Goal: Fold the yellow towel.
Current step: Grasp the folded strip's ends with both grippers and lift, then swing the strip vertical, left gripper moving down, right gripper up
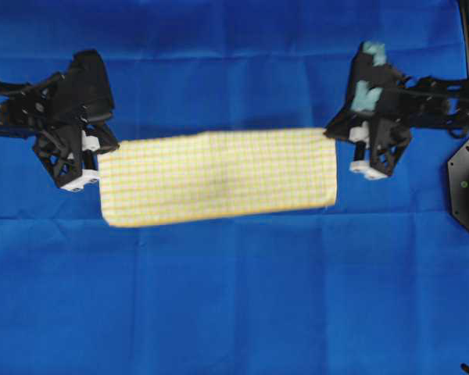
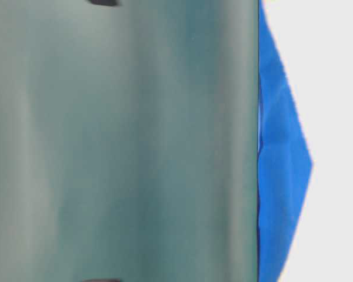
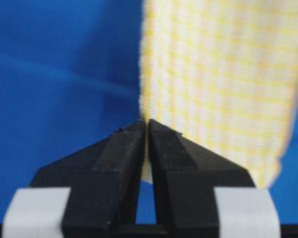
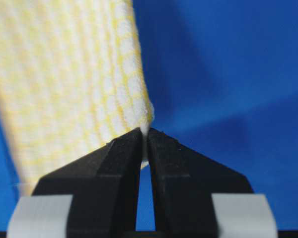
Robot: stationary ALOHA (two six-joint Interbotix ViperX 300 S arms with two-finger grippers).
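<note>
Both arms reach toward the middle from 9 and 3 o'clock, the left gripper (image 1: 100, 150) and the right gripper (image 1: 338, 134) each with black fingers (image 3: 126, 148) pressed together, pinching a corner of the yellow towel (image 1: 219, 176) held stretched between them.

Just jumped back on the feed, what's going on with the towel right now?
Both arms have the yellow towel pinched at opposite ends over the blue cloth. The left gripper is shut on one corner and the right gripper is shut on the other. The towel stretches between them as a long strip, apparently already doubled over. The table-level view is blocked and shows nothing useful.
</note>
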